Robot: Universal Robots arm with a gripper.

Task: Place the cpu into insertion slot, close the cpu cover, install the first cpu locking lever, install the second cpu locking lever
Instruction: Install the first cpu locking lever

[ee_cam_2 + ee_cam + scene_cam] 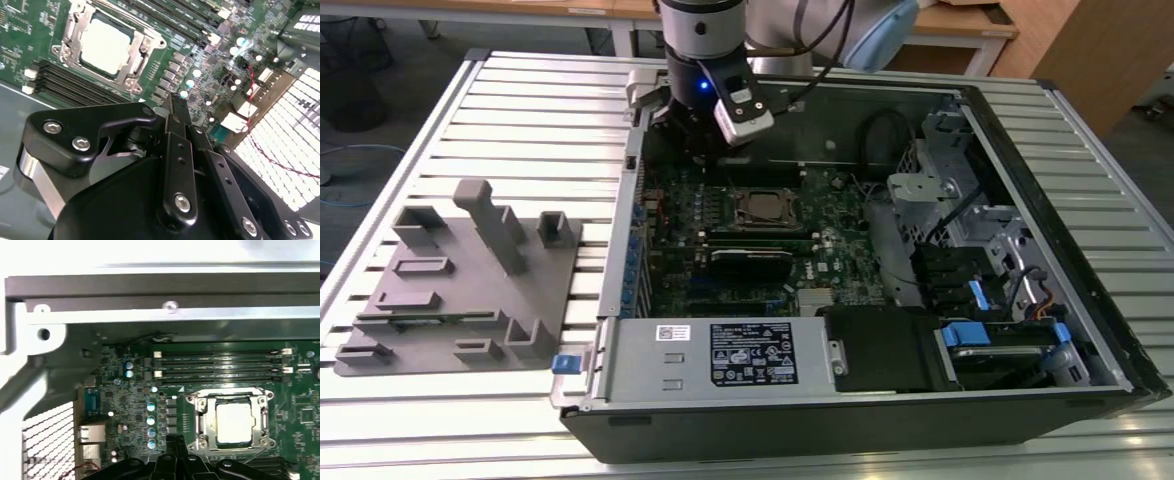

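Cpu seated in its slot, hand clenched on nothing close by.

The cpu [232,422] lies flat in the insertion slot [192,399] on the green board. Its pale metal top shows through the window of the cpu cover [256,425], which lies down around it. The hand [178,102] hangs above the board near the slot, apart from it, fingers pressed together and holding nothing. The open computer case [854,420] lies on the slatted desk [520,100], with a grey holder [467,280] beside it on the exterior view's left.
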